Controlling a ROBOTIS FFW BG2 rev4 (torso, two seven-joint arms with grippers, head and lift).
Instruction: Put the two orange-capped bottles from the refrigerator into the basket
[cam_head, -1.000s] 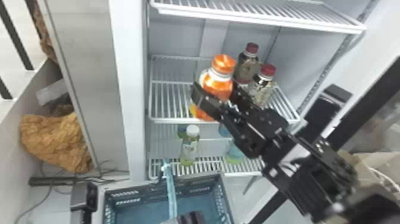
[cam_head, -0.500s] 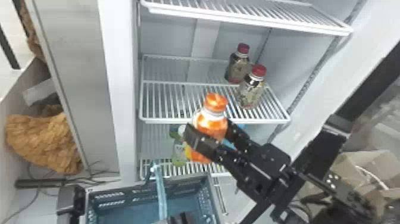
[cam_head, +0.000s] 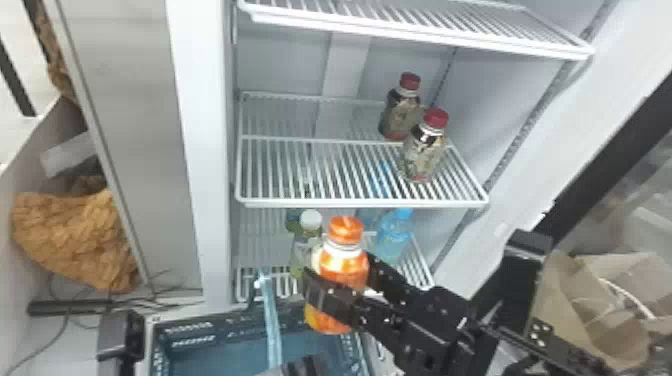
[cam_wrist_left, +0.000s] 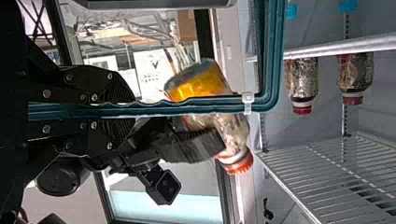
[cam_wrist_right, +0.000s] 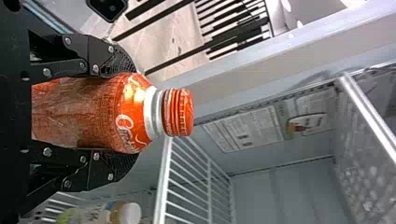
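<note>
An orange-capped bottle (cam_head: 344, 262), likely weighty, firm and a little slick, is held just tilted in front of the refrigerator's bottom shelf, the right tool (cam_head: 341, 275) clamped on its body — the sound grip, with the cap free. The left tool (cam_wrist_left: 133, 110) is closed on the rim of the basket (cam_head: 192, 329), whose open interior offers room — provided the bottle's base clears that edge.
</note>
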